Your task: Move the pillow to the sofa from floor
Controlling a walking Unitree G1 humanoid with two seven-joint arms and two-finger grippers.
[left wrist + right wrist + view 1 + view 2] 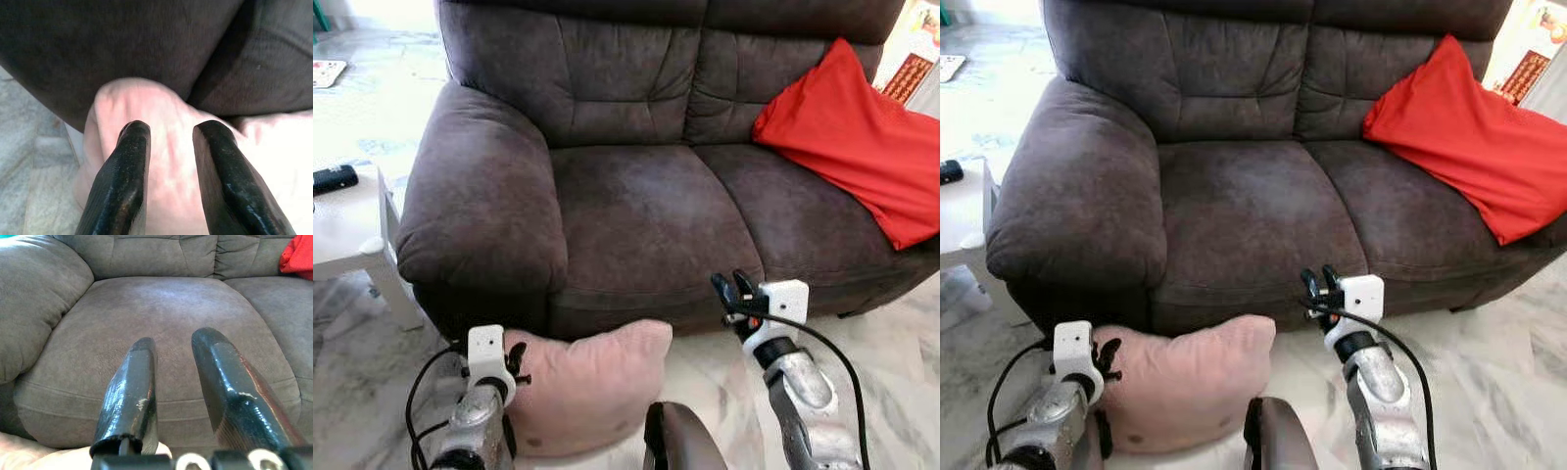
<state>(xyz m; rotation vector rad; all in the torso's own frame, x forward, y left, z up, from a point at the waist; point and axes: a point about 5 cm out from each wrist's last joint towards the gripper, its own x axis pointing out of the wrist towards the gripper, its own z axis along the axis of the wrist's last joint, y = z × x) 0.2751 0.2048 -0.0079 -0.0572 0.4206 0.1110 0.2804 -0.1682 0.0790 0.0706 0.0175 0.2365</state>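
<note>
A dark brown two-seat suede sofa (pixel 636 176) is spanning the far side, its left seat cushion lying bare and open. One large red fabric cushion (pixel 862 142) is leaning in the sofa's right corner. One pale pink square pillow (pixel 592 387) is sitting on the marble floor (pixel 891 372), touching the sofa's front edge below the left armrest. The left gripper (pixel 168 147) is hovering over the pillow's left side, jaws spread. The right gripper (pixel 178 382) is hovering at the seat's near edge, jaws spread, holding nothing. A white side table (pixel 342 230) is standing at far left.
</note>
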